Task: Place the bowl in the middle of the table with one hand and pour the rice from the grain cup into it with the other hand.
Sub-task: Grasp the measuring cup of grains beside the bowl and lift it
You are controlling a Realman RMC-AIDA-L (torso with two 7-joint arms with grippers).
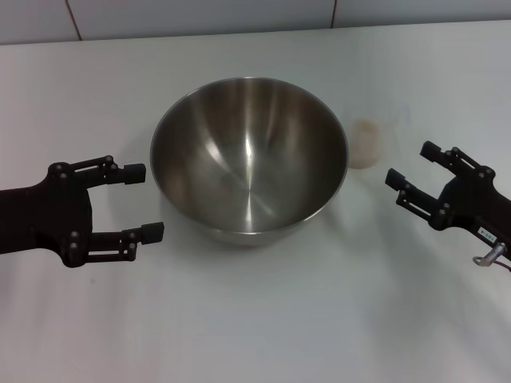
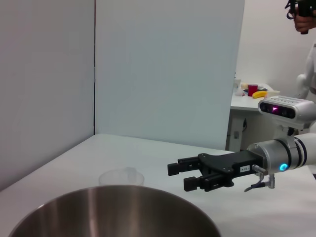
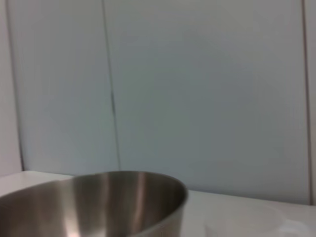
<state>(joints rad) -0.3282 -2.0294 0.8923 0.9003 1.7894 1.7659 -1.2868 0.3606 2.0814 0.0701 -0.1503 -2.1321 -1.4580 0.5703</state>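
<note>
A: How does the left gripper (image 1: 140, 202) sit?
B: Raised on its side, fingers spread wide, holding nothing

A: The right gripper (image 1: 409, 169)?
B: Opposite, angled inward, fingers parted, silver wrist (image 2: 276, 156) behind

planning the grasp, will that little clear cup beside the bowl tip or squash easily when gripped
Probably. The grain cup looks thin, clear and small, so likely light and squashable. Its rice load looks shallow, adding little ballast, so a nudge from the right gripper might tip it.
</note>
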